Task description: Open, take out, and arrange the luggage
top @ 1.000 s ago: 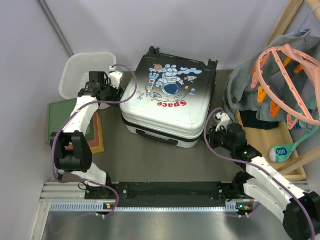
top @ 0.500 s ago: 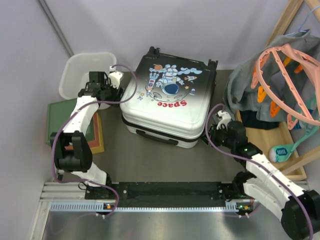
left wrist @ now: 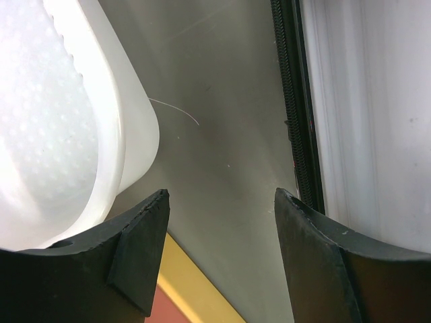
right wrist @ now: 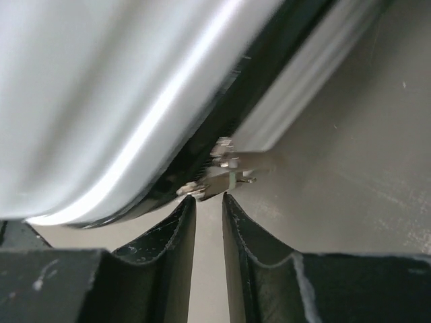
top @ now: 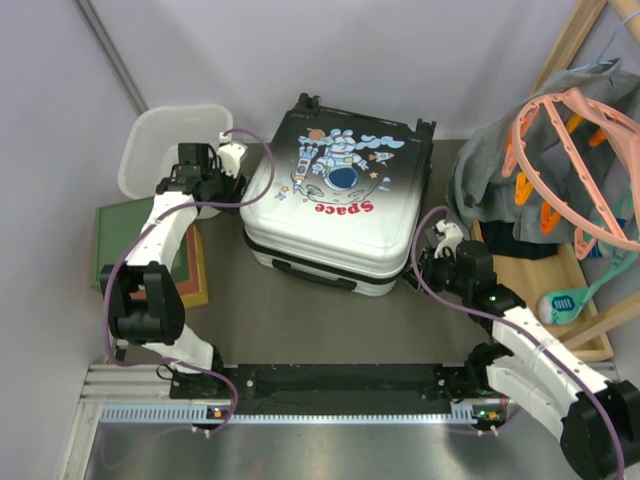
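The luggage (top: 340,190) lies flat and closed in the middle, astronaut print and red "Space" facing up. My left gripper (top: 232,185) hangs open over the floor between the basket and the luggage's left side (left wrist: 377,101), whose black zipper (left wrist: 293,101) shows; nothing sits between its fingers (left wrist: 222,202). My right gripper (top: 420,263) is at the luggage's right front corner. In the right wrist view its jaws (right wrist: 209,198) stand a narrow gap apart, with nothing between them. The metal zipper pulls (right wrist: 225,171) lie just beyond the fingertips, against the shell (right wrist: 101,81).
A white perforated basket (top: 170,140) (left wrist: 60,121) stands left of the luggage. Green-topped boxes (top: 120,235) and a red and yellow book (top: 190,275) (left wrist: 188,296) lie front left. Grey clothes (top: 500,190), pink hangers (top: 570,150) and a wooden tray (top: 540,290) crowd the right.
My right gripper has shifted slightly to the right and back along the luggage's corner. The left arm and the luggage have not moved.
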### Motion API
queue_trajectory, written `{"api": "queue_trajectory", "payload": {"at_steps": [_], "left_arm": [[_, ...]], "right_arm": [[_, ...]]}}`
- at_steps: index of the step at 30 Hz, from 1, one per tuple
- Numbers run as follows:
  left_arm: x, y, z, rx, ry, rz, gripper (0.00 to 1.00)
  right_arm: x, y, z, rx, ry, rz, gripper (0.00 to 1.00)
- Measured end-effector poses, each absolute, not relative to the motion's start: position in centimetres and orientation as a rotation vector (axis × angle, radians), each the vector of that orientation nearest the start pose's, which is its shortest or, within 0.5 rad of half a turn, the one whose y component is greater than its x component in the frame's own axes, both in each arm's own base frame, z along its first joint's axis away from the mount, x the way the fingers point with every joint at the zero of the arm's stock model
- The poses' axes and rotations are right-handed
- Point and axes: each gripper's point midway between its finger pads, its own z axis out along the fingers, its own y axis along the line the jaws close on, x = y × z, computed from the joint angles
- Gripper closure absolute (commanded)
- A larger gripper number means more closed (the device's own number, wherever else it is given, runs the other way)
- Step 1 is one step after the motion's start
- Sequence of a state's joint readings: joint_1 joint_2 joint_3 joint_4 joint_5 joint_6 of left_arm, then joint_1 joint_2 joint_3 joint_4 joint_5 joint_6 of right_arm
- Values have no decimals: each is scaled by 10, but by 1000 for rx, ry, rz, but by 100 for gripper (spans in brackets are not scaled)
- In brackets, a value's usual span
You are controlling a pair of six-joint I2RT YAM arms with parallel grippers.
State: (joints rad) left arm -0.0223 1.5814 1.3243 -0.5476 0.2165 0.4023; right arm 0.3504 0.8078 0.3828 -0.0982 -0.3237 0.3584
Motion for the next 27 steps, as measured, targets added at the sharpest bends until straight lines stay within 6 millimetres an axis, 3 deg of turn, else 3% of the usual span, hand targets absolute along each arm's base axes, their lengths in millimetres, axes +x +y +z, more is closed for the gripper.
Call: {"api": "queue_trajectory", "payload": {"at_steps": [7,12,18,27], "left_arm": [[419,-31,167,596,2276,-72,31],[419,-31,167,596,2276,-72,31],[419,-31,167,595,2276,-72,31],[419,-32,167,596,2276,-76,31]], "right_arm": [[240,154,93,-191,2206,719,76],[243,153,96,-238,2172,697,74],[242,151,122,-277,2036,691,69],[247,154,119,-301,2028,724,68]]}}
